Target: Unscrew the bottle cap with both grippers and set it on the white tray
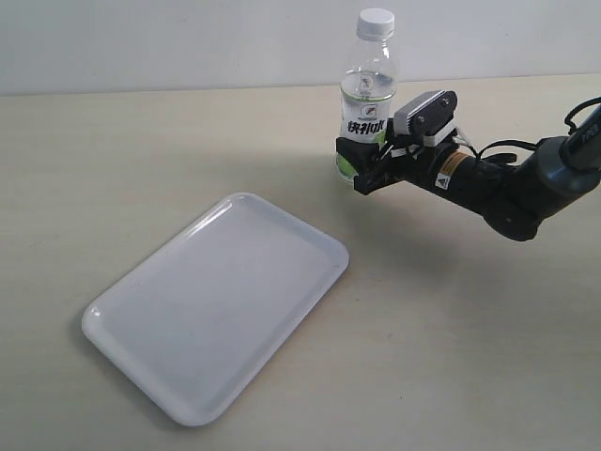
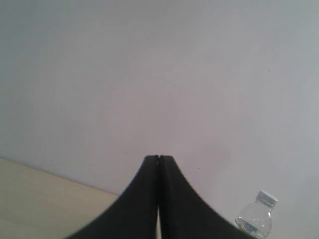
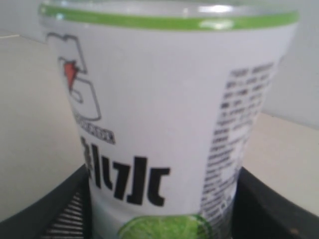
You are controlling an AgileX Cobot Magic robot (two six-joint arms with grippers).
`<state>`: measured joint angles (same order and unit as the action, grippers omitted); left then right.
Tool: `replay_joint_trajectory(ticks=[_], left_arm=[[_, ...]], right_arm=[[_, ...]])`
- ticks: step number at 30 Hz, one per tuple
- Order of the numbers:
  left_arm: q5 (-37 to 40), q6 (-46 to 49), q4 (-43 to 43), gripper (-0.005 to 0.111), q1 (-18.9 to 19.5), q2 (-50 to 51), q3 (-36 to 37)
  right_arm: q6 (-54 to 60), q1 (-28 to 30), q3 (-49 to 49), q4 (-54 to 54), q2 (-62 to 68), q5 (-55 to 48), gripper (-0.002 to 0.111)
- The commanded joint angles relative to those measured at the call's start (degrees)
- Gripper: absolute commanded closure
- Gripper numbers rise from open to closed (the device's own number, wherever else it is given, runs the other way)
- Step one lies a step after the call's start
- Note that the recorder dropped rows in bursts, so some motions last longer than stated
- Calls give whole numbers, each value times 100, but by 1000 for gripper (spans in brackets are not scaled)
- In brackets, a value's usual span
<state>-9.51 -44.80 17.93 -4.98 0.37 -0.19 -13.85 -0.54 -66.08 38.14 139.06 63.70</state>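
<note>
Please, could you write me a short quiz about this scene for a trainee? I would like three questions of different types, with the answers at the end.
1. True or false: the bottle cap sits on the bottle, not on the white tray.
2. Choose one. The right gripper has its jaws on either side of: A the cap; B the bottle's labelled lower part; C the tray's rim.
3. Fill in: the left gripper has its jaws ___, with nothing between them.
Key: 1 true; 2 B; 3 shut.
</note>
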Motion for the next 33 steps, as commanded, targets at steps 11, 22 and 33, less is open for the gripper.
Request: replay_joint_trajectory(ticks=[11,22,33], left_arm=[[-163,-17,329,107,-32,-37,19],[-426,-4,691,107,-32,-37,19],[-492,165,691,107,-32,-37,19]], right_arm=[[10,-8,-17,590,-106,60,108],[-353,-8,-17,920,-227,60,108],[-1085,-8,-17,1319,-624,-788,108]])
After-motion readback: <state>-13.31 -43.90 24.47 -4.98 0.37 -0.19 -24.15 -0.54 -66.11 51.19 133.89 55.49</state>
